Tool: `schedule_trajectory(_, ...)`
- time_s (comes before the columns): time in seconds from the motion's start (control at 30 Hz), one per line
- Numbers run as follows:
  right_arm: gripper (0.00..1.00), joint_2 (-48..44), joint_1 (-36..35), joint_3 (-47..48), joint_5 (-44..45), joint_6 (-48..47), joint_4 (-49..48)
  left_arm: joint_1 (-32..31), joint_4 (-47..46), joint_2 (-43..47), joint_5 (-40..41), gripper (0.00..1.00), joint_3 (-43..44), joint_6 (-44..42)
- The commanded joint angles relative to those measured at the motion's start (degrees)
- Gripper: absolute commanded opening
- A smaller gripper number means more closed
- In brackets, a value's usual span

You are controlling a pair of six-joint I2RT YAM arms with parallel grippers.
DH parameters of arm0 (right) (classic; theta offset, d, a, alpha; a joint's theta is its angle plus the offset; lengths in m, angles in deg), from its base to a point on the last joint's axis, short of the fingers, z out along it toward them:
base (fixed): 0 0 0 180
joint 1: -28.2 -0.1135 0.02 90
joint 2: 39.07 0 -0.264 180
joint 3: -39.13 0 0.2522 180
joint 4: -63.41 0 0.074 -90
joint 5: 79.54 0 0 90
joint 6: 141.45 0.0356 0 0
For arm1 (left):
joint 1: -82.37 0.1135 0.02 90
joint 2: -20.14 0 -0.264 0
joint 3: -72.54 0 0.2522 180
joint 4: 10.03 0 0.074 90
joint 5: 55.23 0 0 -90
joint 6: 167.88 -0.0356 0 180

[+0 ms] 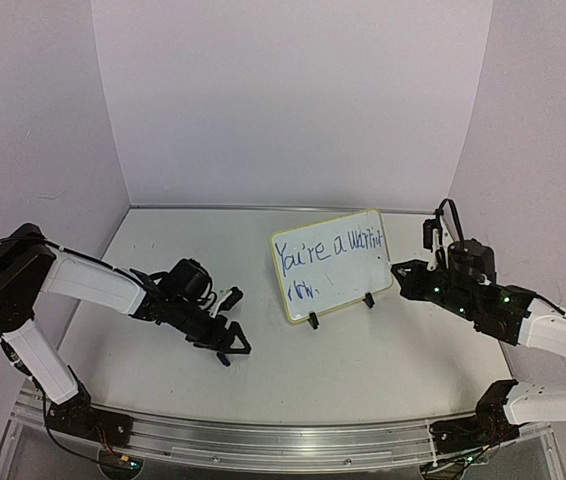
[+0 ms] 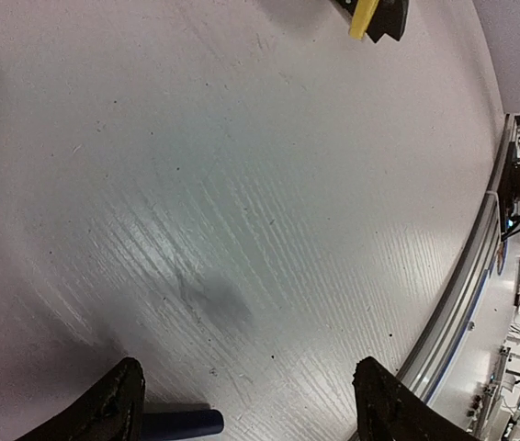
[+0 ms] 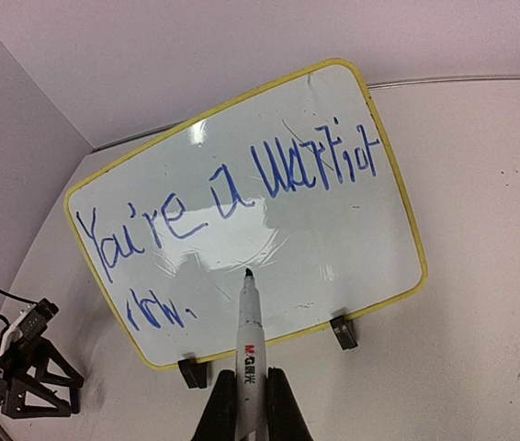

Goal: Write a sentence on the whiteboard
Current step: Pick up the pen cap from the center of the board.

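The whiteboard (image 1: 328, 290) stands tilted on two black clip feet at mid-table and fills the right wrist view (image 3: 333, 239). The sentence (image 3: 232, 188), in blue, reads "You're a warrior", with a short scrawl below at the left. My right gripper (image 1: 404, 270) (image 3: 249, 390) is shut on a white marker (image 3: 250, 340). The marker's dark tip sits at or just off the board's lower middle, right of the scrawl. My left gripper (image 1: 229, 345) (image 2: 251, 404) is open low over the table, left of the board. A dark blue cap (image 2: 182, 423) lies by its left finger.
A metal rail (image 1: 263, 440) (image 2: 462, 294) runs along the table's near edge, with cables and gear beyond it. White walls close the back and both sides. One yellow-rimmed corner of the board and a black foot (image 2: 384, 14) show at the top of the left wrist view.
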Motion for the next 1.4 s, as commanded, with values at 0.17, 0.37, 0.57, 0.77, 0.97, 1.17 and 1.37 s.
schedule_trajectory(0.17,0.00,-0.41,0.27,-0.23,0.48,0.88,-0.19,-1.44,6.11,4.91,1.91,0.77,-2.61,1.81)
schedule_trajectory(0.37,0.00,-0.32,0.27,-0.45,0.59,1.12,-0.19,-3.43,7.13,6.50,2.19,0.75,-3.96,3.40)
schedule_trajectory(0.57,0.00,-0.47,0.27,-0.81,0.61,1.38,-0.19,-6.64,11.49,7.95,9.59,0.65,-2.63,4.32)
schedule_trajectory(0.77,0.00,-0.79,0.27,-1.11,0.88,1.56,-0.19,-10.15,16.87,8.44,20.13,0.53,-0.50,5.44)
schedule_trajectory(0.97,0.00,-0.93,0.27,-1.25,0.96,1.69,-0.19,-13.05,18.09,7.04,22.88,0.48,0.90,5.30)
schedule_trajectory(1.17,0.00,-1.45,0.32,-1.58,1.13,1.82,-0.14,-15.20,20.00,5.48,24.68,0.39,1.77,5.12)
schedule_trajectory(1.37,0.00,-1.73,0.23,-1.74,1.25,1.91,-0.19,-16.17,21.69,4.81,26.31,0.34,2.23,4.94)
